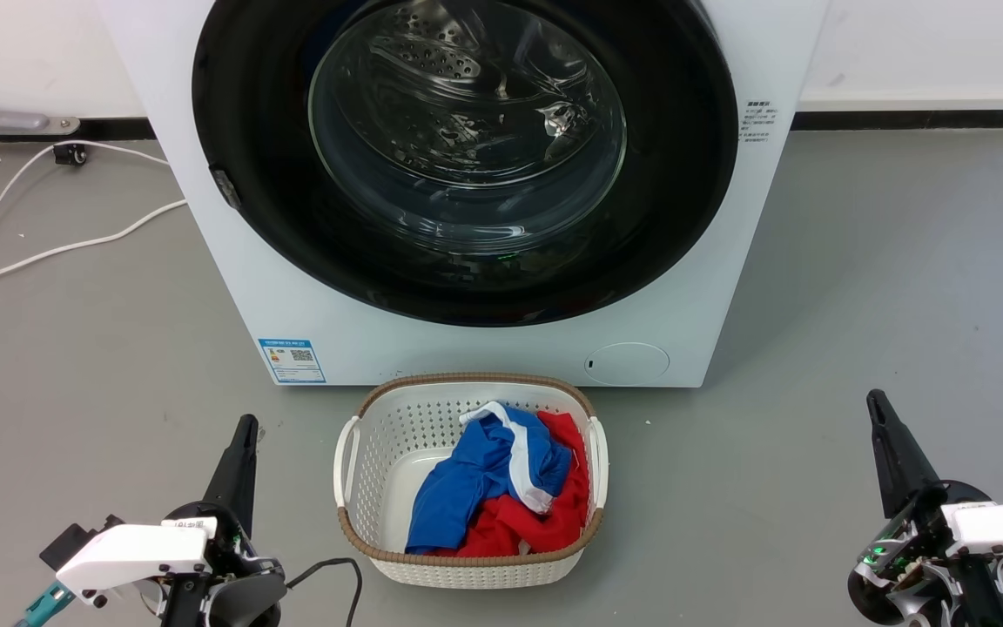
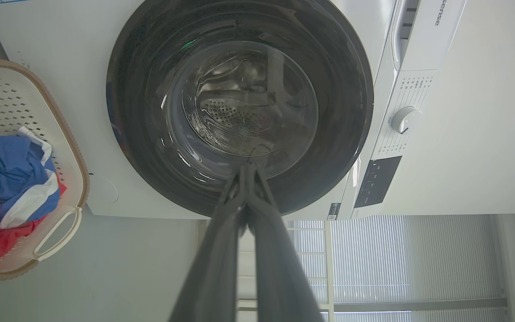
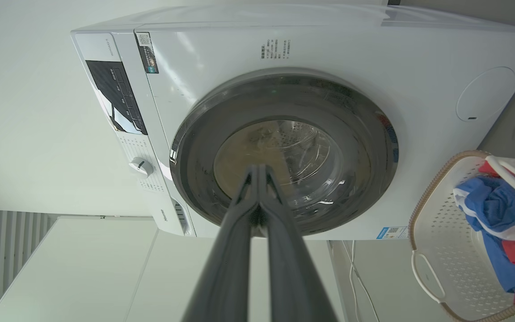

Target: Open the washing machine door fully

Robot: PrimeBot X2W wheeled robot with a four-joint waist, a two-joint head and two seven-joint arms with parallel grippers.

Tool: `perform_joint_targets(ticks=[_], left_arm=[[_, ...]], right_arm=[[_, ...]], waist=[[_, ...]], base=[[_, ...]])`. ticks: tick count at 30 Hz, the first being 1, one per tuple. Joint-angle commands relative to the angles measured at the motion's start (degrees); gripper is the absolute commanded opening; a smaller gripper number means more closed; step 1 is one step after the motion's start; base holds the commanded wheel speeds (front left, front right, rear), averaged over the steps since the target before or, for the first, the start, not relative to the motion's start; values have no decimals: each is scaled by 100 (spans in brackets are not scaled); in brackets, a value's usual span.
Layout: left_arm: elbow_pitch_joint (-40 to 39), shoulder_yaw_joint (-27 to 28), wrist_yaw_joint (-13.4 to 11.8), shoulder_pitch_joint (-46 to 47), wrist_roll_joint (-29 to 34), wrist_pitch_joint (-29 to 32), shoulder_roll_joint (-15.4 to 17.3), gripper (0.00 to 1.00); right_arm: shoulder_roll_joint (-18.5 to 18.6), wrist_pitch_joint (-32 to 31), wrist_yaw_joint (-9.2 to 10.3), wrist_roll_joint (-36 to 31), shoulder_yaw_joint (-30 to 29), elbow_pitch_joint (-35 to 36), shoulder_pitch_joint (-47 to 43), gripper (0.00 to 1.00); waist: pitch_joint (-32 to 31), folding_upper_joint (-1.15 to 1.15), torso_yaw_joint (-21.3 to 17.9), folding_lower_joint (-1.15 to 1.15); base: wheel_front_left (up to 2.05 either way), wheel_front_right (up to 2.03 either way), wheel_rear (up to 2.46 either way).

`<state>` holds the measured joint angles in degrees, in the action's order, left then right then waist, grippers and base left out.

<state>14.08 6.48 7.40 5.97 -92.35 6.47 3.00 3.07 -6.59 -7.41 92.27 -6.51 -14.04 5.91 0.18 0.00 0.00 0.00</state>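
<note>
Both hands are clenched on nothing: the left gripper [image 1: 246, 427] and the right gripper [image 1: 878, 402] each press their two dark fingers together, well above the grey floor [image 1: 858, 287], about level with the door. The washing machine door [image 1: 467, 165] sits flush in the front of the white machine [image 1: 232, 296], ahead of both grippers and between them, well apart from either tip, so the opening looks not yet begun

The likeliest failure is a slip. The door's black face is glossy and rounded, and fingers held together have no way to hook its rim unless they part first. A small grey fitting [image 1: 225, 187] sits on the rim on the left gripper's side; I cannot tell whether it is the catch or the hinge, and a pull at the hinge edge would strain the door without moving it. A push on the bulging glass would only press it tighter

A white basket [image 1: 346, 453] of blue and red clothes [image 1: 493, 488] stands between the two grippers, just before the machine and under the door's lower edge; an arm reaching in low could knock it. A white cable [image 1: 57, 250] trails on the floor beyond the left gripper, to its outer side, where the base could snag it
</note>
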Motion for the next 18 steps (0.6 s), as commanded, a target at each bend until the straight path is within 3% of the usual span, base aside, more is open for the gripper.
perform_joint_targets(ticks=[1, 18], left_arm=[[4, 22, 17, 48, 27, 16, -12, 0], [4, 23, 17, 48, 29, 18, -13, 0]], right_arm=[[-21, -3, -15, -9, -8, -5, 64, 0], [-22, -5, -15, -12, -9, -5, 64, 0]], waist=[[0, 0, 0, 0], [0, 0, 0, 0]], base=[[0, 0, 0], [0, 0, 0]])
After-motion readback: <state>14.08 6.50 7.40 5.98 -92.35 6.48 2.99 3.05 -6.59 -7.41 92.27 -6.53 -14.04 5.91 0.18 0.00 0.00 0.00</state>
